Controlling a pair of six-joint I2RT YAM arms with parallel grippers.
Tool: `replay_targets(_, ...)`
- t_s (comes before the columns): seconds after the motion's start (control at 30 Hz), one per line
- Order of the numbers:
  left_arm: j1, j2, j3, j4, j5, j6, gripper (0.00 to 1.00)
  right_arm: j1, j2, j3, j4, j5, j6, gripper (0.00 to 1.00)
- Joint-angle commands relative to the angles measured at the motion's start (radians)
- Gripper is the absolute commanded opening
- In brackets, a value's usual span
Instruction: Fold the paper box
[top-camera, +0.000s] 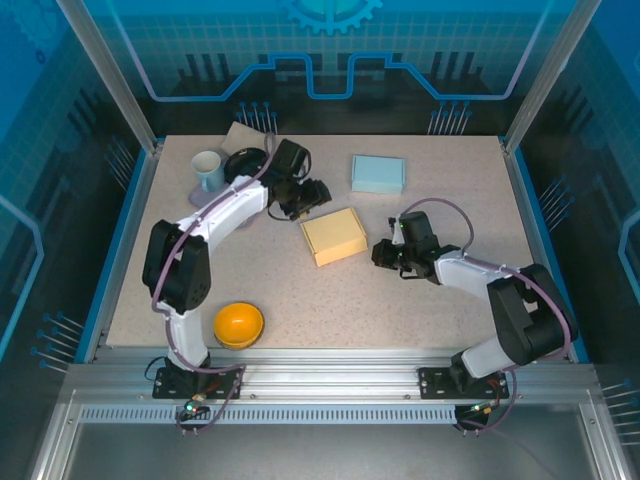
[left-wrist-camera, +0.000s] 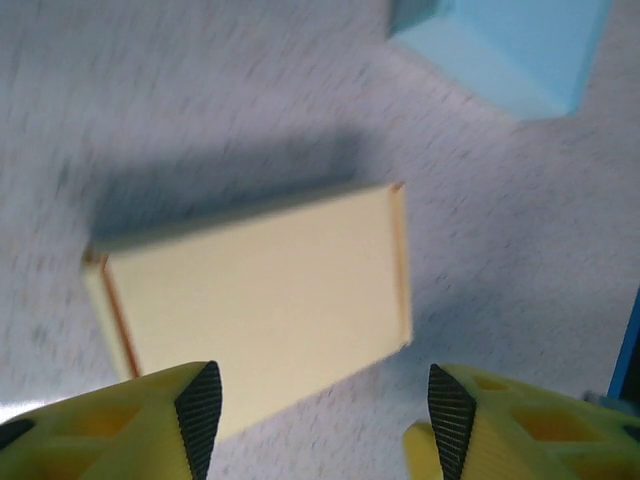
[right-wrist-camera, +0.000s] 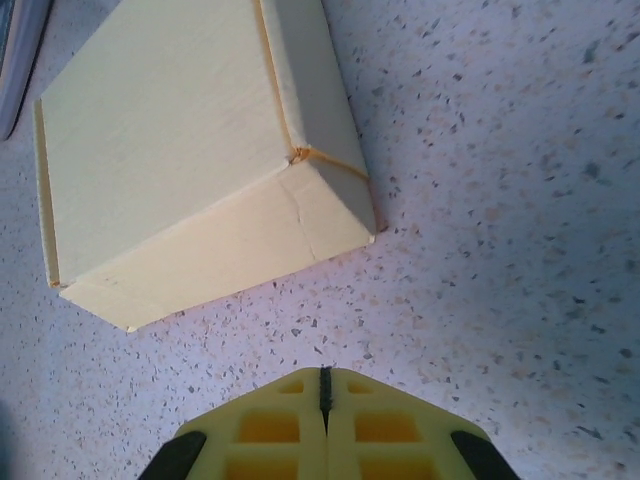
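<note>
- Left hand (left-wrist-camera: 325, 420) hangs over the box (left-wrist-camera: 260, 300) with its fingers (left-wrist-camera: 200, 405) apart and nothing between them. The gap looks narrower than the box's shorter side, so I judge it is set to press on an edge.
- Right hand (right-wrist-camera: 323, 385) has its fingers pressed together and holds nothing. Its tip is near one lower corner of the box but clear of it. Closed like this it makes a blunt tip, better for nudging or bracing than for gripping.
- Between the two hands, the yellow box lies flat on the counter (top-camera: 400, 310), near the middle, broad face up. The right wrist view shows its edges meeting in neat seams with a tucked corner and no flap standing up. The folding looks largely done to me, though the sides turned away from the cameras cannot be checked.
- With one hand on each side, the box could be pinned from one side while the other works on it.
- Further out, a blue box (top-camera: 378, 173) sits well apart toward the far edge. A cup (top-camera: 209, 170) stands at the far left and an orange bowl (top-camera: 239, 324) near the left arm's base, both clear of the work.
</note>
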Motion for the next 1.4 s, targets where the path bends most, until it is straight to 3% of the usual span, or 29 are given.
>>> replay_targets(0.0,0.031,0.145,0.116,-0.033,0.029,0.250,0.59,-0.010,0.061,0.011,0.040,-0.058,0.033,0.01)
replay_targets(0.17,0.037,0.303,0.262,-0.014,0.147,0.399,0.58,-0.030,0.140,0.017,0.146,-0.081,0.085,0.01)
replay_targets(0.4,0.039,0.404,0.356,0.016,0.258,0.413,0.58,-0.043,0.196,0.032,0.200,-0.111,0.104,0.01)
replay_targets(1.0,-0.042,0.419,0.201,0.115,0.346,0.343,0.52,-0.081,0.333,0.101,0.349,-0.153,0.133,0.01)
replay_targets(1.37,-0.137,0.368,0.027,0.313,0.512,0.164,0.49,-0.081,0.346,0.158,0.471,-0.235,0.103,0.01)
